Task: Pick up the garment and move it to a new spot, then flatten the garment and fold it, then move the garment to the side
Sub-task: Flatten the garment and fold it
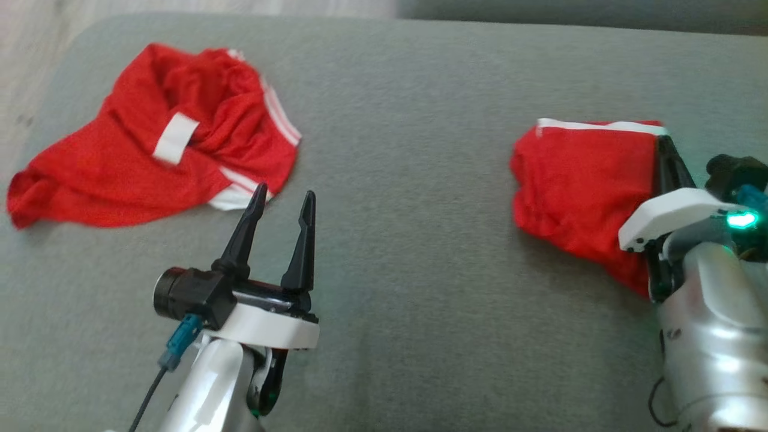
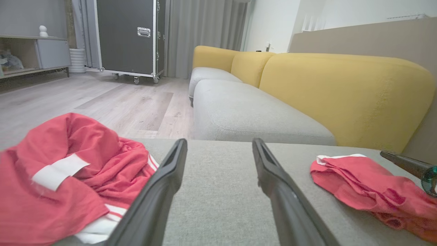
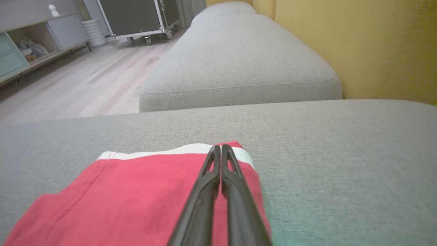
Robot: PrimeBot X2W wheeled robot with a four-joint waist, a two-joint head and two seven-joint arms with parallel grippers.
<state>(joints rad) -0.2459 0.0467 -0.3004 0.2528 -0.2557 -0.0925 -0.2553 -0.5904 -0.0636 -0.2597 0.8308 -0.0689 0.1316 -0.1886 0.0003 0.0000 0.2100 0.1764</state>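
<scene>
Right gripper [image 3: 218, 148], foreground of the right wrist view: fingers pressed together, lying along the top of the folded garment [image 3: 136, 198], tips at its white band [image 3: 153, 152]. Whether a layer is pinched between them cannot be told. This red garment sits at the right of the head view on the grey cushion [image 1: 420, 270]. It is judged light, soft and limp, likely to fall open if lifted by one layer, and best taken through all layers at the banded edge. Left gripper [image 1: 283, 197], lower left: jaws wide, empty, near a crumpled garment [image 1: 150, 150] at upper left.
</scene>
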